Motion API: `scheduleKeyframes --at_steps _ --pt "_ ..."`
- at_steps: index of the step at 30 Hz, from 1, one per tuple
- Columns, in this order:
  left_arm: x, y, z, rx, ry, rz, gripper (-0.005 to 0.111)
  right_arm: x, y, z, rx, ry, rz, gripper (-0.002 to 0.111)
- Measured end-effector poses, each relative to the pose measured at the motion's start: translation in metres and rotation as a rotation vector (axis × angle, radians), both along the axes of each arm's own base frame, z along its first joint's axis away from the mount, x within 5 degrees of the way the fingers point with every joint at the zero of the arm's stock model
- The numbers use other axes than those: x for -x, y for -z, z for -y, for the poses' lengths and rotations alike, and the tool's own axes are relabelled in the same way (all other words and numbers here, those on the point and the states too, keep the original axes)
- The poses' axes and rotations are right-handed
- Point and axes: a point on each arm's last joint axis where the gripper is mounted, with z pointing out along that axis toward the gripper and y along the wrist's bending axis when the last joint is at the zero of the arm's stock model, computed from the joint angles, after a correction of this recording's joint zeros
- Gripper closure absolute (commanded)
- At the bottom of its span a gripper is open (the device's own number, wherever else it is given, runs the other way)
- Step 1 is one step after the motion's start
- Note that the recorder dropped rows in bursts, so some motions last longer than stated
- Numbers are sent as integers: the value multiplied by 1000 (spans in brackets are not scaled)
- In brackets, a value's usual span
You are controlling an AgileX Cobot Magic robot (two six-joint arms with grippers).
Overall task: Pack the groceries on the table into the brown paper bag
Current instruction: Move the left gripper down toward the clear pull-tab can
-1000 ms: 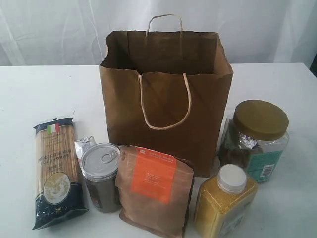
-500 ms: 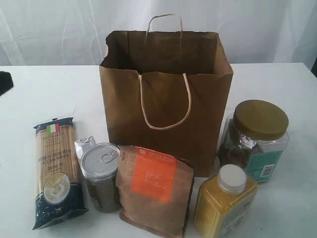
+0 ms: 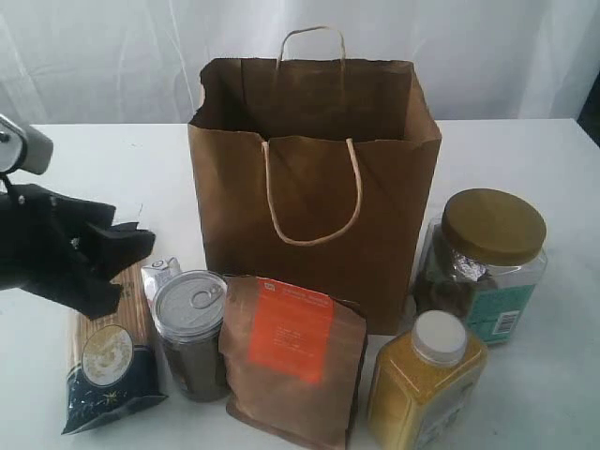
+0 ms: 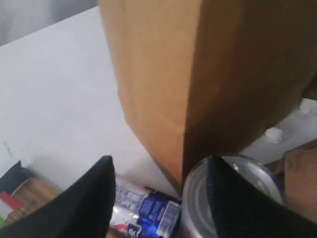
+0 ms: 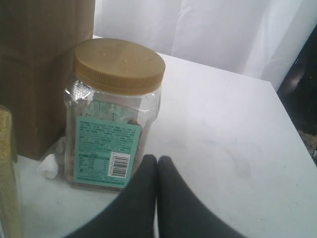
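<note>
Black L gripper (image 4: 159,167) spread above spaghetti pkt (image 3: 108,366) — 8 o'clock of paper bag (image 3: 394,216); R gripper (image 5: 157,161) pressed together.

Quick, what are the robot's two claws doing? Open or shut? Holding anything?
Left gripper: open, holding nothing.
Right gripper: shut, holding nothing.

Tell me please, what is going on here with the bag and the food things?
A two-armed robot is meant to pack groceries into the brown paper bag, but nothing is picked up yet: every item in view is on the table, outside the bag. The left pincer is open and empty, by the blue spaghetti packet, small blue-white carton and silver-lidded canister. The right pincer is shut, holding nothing, facing the gold-lidded clear jar.
</note>
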Motion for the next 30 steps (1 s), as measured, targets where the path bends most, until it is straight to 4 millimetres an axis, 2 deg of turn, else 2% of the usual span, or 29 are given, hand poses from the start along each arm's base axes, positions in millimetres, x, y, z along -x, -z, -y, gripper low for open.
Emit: scheduleKeyframes --at_steps 3,7,15,26,30 --pt "0 -7 10 6 55 18 48 0 0 0 0 0 0 108" --pt "-1 -6 9 18 15 2 48 0 0 0 0 0 0 108" --pt "10 -6 24 91 29 -67 48 0 0 0 0 0 0 108" --pt "8 -5 23 155 -40 -94 48 0 0 0 0 0 0 108" --pt "11 2 23 181 -47 -78 48 0 0 0 0 0 0 108"
